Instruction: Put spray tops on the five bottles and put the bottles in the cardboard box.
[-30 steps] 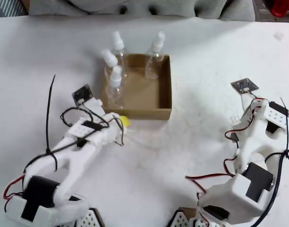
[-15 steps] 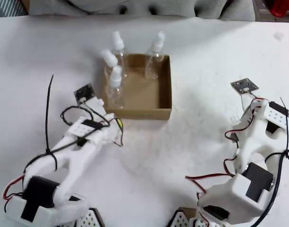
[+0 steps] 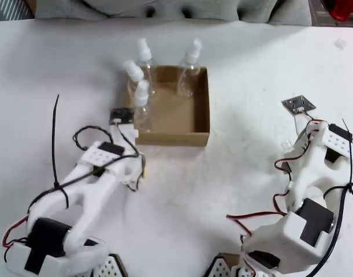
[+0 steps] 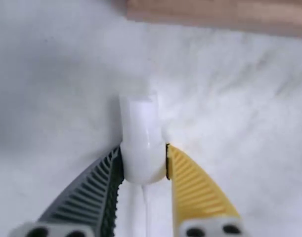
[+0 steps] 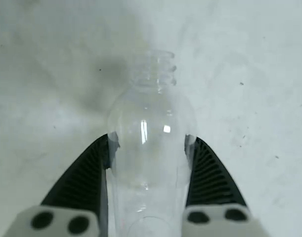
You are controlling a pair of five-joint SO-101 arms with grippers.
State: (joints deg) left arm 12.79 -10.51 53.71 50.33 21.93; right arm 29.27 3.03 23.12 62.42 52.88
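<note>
your left pincer (image 4: 143, 150) is squeezing one white spray top (image 4: 140, 123) between its grey and yellow fingers. the top is smooth and round, and its end sticks out past the tips, toward the cardboard box (image 4: 215, 10) just ahead. your right pincer (image 5: 150, 139) is clamped around one clear bottle (image 5: 151, 98). its bare screw neck pokes out past the tips. four more bottles (image 3: 141, 95) with white tops stand in the box, well apart from that pincer.

Four topped bottles (image 3: 142, 107) stand in the cardboard box (image 3: 203, 109); another bottle (image 5: 150, 138) is uncapped.
</note>
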